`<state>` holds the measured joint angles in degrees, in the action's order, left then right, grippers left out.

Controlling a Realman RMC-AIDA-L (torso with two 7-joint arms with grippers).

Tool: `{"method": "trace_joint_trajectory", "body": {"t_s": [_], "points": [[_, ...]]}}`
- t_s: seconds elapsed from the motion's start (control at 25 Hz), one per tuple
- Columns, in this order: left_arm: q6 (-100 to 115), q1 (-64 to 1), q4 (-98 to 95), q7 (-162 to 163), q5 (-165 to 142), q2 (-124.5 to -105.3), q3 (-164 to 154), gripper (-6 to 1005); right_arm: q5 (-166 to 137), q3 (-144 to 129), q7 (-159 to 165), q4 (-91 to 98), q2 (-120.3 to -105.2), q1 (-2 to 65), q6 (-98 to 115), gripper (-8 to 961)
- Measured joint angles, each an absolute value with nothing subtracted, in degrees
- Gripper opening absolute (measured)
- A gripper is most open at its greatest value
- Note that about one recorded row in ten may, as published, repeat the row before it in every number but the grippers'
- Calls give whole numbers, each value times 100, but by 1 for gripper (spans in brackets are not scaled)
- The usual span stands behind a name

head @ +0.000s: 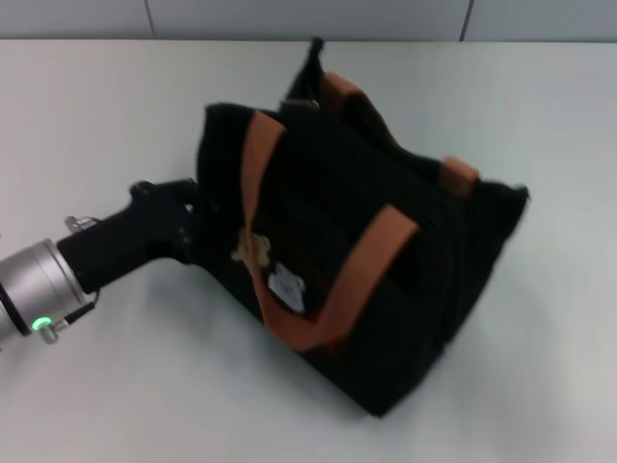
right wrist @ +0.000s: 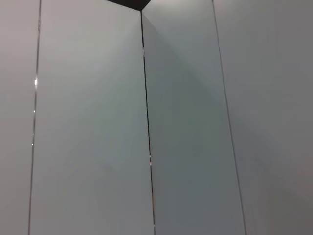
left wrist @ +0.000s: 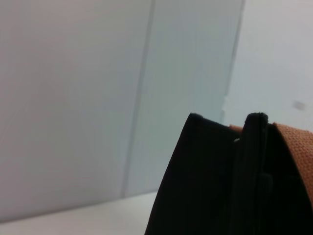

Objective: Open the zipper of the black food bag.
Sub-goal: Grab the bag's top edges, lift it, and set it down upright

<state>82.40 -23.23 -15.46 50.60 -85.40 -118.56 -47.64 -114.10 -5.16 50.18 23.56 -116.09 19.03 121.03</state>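
Note:
The black food bag [head: 424,289] lies tilted on the white table [head: 135,395], its orange-brown handles [head: 370,262] draped across it and its small tan and pale patches [head: 254,253] facing up. My left gripper [head: 189,230] is pressed against the bag's left end. Up close in the left wrist view are two black edges of the bag [left wrist: 205,186] and a strip of handle [left wrist: 299,152]. The zipper cannot be made out against the black fabric. A small dark tab [head: 314,48] sticks up at the bag's far end. My right gripper is out of view.
Bare white table surrounds the bag, and a pale panelled wall [head: 308,17] runs along its far edge. The right wrist view shows nothing but wall panels [right wrist: 98,147].

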Motion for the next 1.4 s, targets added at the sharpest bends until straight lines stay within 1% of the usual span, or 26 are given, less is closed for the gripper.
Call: {"method": "trace_joint_trajectory", "body": {"t_s": [0.4, 0.44, 0.68, 0.76, 0.84, 0.88, 0.92, 1.04, 1.24, 1.32, 1.4], "points": [[8249, -2009, -1842, 4806, -8336, -11830, -3764, 99, -11300, -472, 5044, 2224, -11610, 1912, 12003, 826], [8511, -1908, -2010, 4738, -8334, -11825, -3568, 97, -11299, -443, 5056, 2215, -11613, 1921, 11988, 826], [9088, -1814, -2267, 4650, -8332, -11804, -3364, 87, -11299, -457, 5065, 2136, -11613, 1940, 11987, 826], [9255, -1800, -2342, 4647, -8332, -11773, -3318, 85, -11299, -464, 5068, 2112, -11613, 1941, 11986, 826], [9561, -1793, -2551, 4647, -8340, -11684, -3307, 83, -11299, -477, 5076, 2079, -11612, 1949, 11987, 826], [9561, -1793, -2551, 4647, -8340, -11684, -3307, 82, -11299, -477, 5076, 2079, -11612, 1949, 11987, 825], [9651, -1792, -2632, 4647, -8354, -11645, -3318, 82, -11300, -483, 5080, 2077, -11613, 1956, 11985, 825], [10024, -1770, -2946, 4653, -8386, -11511, -3351, 80, -11336, -493, 5090, 2068, -11666, 2029, 11882, 825], [10397, -1774, -3270, 4735, -8408, -11438, -3368, 81, -11396, -629, 5183, 1775, -11692, 2228, 11561, 825], [10485, -1792, -3331, 4758, -8431, -11433, -3371, 81, -11397, -657, 5255, 1657, -11693, 2291, 11427, 825], [10716, -1879, -3458, 4798, -8604, -11440, -3495, 81, -11423, -722, 5401, 1407, -11731, 2454, 11066, 825]]}}
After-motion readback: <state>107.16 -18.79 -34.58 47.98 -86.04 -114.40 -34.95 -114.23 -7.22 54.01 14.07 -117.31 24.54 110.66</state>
